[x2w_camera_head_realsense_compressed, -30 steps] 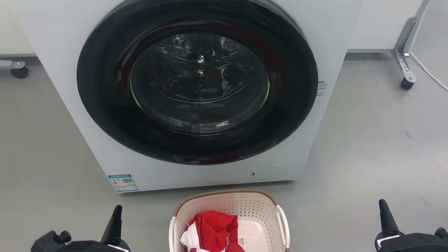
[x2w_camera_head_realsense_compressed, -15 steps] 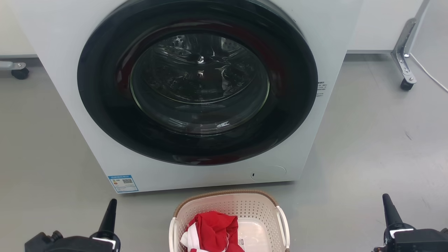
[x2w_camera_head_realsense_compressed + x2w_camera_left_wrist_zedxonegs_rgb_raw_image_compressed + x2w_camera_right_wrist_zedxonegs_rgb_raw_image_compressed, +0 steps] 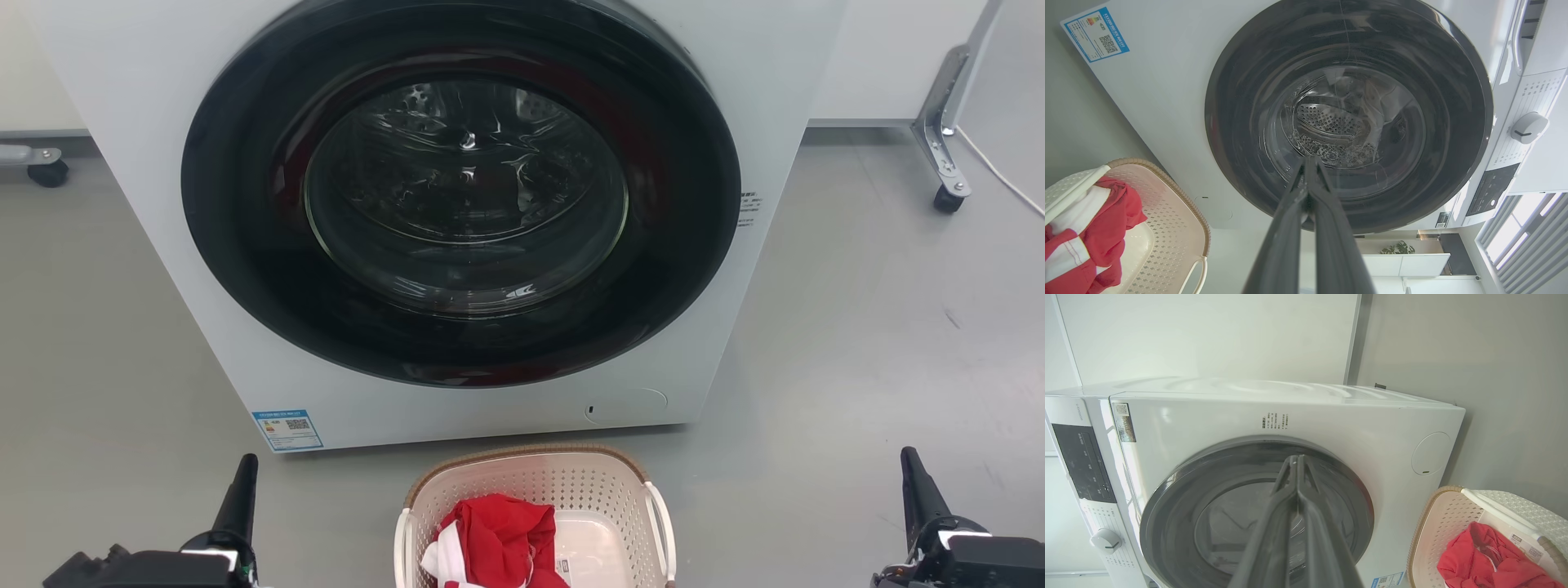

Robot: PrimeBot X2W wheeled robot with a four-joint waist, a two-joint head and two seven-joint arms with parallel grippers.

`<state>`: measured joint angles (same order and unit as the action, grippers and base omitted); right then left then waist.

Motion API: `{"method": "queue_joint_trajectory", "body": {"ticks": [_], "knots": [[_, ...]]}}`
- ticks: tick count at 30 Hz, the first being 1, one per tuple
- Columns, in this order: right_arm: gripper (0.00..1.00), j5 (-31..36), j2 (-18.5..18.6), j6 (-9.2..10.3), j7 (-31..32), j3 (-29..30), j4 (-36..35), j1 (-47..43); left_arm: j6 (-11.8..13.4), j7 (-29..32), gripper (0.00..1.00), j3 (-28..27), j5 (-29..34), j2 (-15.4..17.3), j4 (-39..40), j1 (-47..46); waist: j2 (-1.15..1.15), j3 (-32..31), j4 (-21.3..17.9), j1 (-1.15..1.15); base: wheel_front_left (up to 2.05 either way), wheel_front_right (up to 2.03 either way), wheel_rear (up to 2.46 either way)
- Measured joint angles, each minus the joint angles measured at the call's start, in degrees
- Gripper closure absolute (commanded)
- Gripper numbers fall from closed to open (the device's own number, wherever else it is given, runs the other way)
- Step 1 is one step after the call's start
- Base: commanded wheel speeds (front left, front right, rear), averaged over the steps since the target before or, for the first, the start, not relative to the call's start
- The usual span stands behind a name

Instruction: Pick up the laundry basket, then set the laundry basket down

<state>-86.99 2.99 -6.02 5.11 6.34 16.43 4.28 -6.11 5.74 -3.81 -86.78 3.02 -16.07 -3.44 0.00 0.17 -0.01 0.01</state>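
Note:
The laundry basket (image 3: 604, 482) stands on the floor at the bottom middle of the head view, just before the washer. It is cream-white and perforated, with a brown rim and white loop handles, and holds a red and white garment (image 3: 494, 543). It also shows in the left wrist view (image 3: 1175, 228) and the right wrist view (image 3: 1437, 531). My left gripper (image 3: 243, 478) is well left of the basket, fingers together, holding nothing (image 3: 1309, 163). My right gripper (image 3: 913, 469) is well right of it, also shut and empty (image 3: 1295, 461). Neither touches the basket.
A white front-loading washer (image 3: 775, 98) with a large dark round door (image 3: 461, 192) stands close behind the basket. A metal leg on a caster (image 3: 947, 163) is at the back right, another caster (image 3: 45, 167) at the far left. Grey floor lies on both sides.
Both grippers have moved outward, away from the basket: the left one to the left, the right one to the right and slightly up in view. The basket has stayed put.

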Motion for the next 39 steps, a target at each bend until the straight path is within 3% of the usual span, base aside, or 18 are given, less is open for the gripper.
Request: {"method": "queue_joint_trajectory", "body": {"ticks": [9,39], "knots": [[1.00,-4.4,-0.4,-0.90,1.4,1.3,0.6,1.0,-0.9,0.8,1.00,-1.4,-4.9,-0.6,-0.6,-1.1,0.00,-0.1,0.0,-0.01,0.00,0.00,0.00],[1.00,-4.4,-0.5,-0.99,1.4,1.3,0.7,1.0,-0.9,0.8,1.00,-1.4,-4.9,-0.6,-0.7,-1.1,0.00,-0.1,0.0,-0.01,0.00,0.00,0.00]]}}
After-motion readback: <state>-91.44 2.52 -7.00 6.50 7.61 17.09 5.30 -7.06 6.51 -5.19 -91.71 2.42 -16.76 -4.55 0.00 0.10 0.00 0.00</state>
